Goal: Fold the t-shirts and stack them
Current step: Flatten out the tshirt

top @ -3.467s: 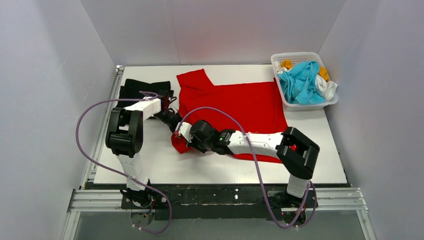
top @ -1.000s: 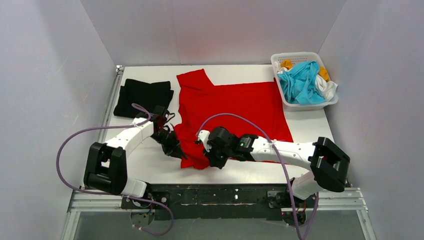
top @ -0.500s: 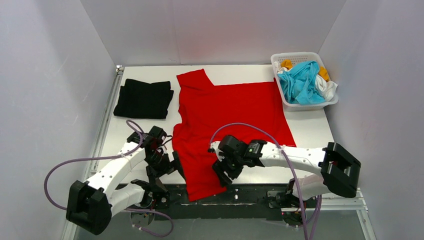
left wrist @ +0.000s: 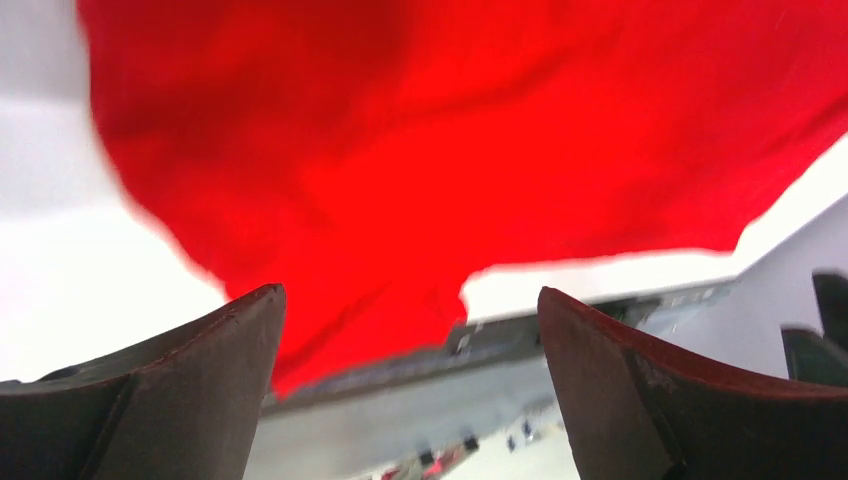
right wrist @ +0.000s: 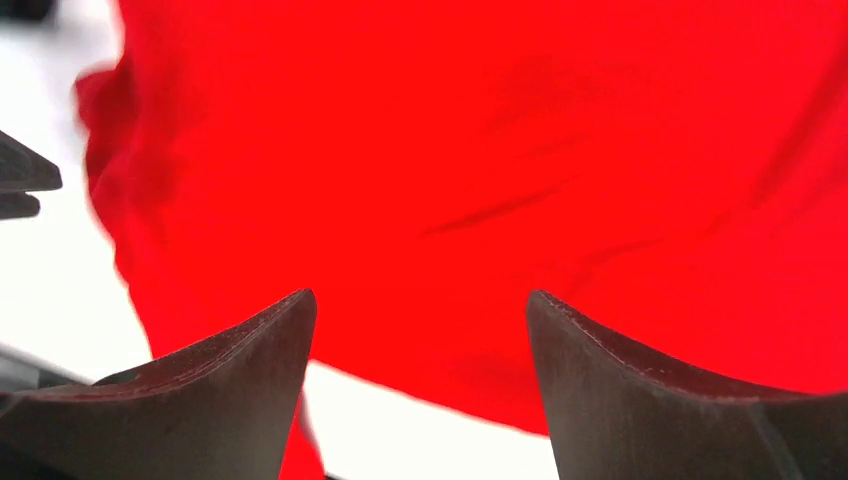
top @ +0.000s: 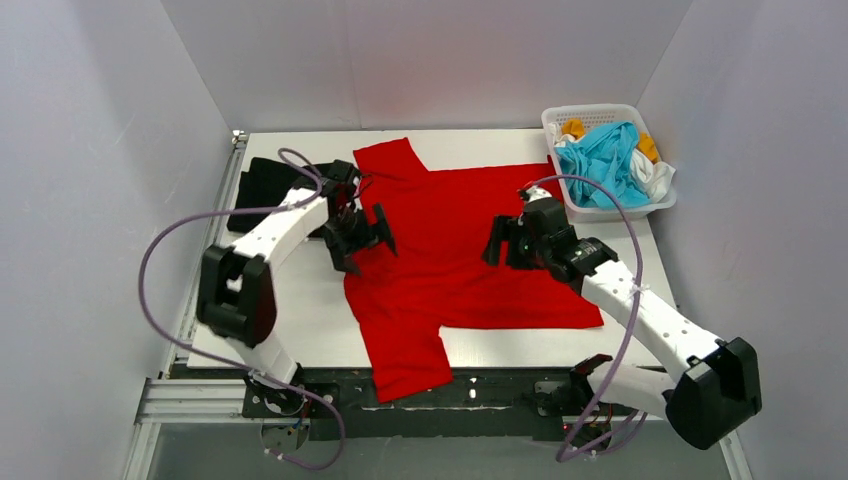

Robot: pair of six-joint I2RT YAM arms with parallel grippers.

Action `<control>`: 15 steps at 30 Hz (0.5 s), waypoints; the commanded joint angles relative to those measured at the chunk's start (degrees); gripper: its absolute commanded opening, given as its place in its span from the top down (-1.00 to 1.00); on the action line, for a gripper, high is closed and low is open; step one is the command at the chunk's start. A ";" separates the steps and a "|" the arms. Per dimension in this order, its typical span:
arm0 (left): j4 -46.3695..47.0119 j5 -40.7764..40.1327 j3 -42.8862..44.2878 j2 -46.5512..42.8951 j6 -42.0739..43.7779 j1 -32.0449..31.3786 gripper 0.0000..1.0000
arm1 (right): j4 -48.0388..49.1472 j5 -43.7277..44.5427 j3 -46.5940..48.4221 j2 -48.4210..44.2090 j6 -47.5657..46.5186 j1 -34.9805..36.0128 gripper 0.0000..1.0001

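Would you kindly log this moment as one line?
left hand: open | right hand: open | red t-shirt: spread flat, ungripped | black t-shirt: folded

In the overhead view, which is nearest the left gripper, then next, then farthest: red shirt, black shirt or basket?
1. red shirt, directly under the left gripper
2. black shirt, just to its left
3. basket, far right back corner

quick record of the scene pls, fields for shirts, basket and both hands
red t-shirt: spread flat mid-table, near sleeve past front edge
black t-shirt: folded, far left, partly behind left arm
basket: far right, holds cyan, white, orange-yellow cloth
left hand: open, empty, over red t-shirt's left edge
right hand: open, empty, over red t-shirt
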 commanded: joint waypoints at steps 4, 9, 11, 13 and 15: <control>2.94 -0.02 15.85 22.47 6.57 2.57 -0.96 | 11.84 0.28 -2.13 6.42 2.48 -14.85 -0.68; 3.39 -4.66 17.45 27.08 8.50 3.03 -0.97 | 16.04 2.12 -4.49 10.28 -0.53 -16.49 -0.65; 2.93 -6.30 17.28 27.97 7.65 3.87 -0.96 | 18.04 0.52 -6.11 11.53 -0.77 -16.58 -0.62; 2.51 -6.67 16.03 27.84 7.48 4.82 -0.97 | 18.95 -0.98 -7.75 12.59 -0.75 -16.55 -0.59; 3.27 -8.95 13.30 26.42 7.83 5.56 -0.96 | 20.56 -1.50 -10.00 13.27 -0.42 -16.59 -0.58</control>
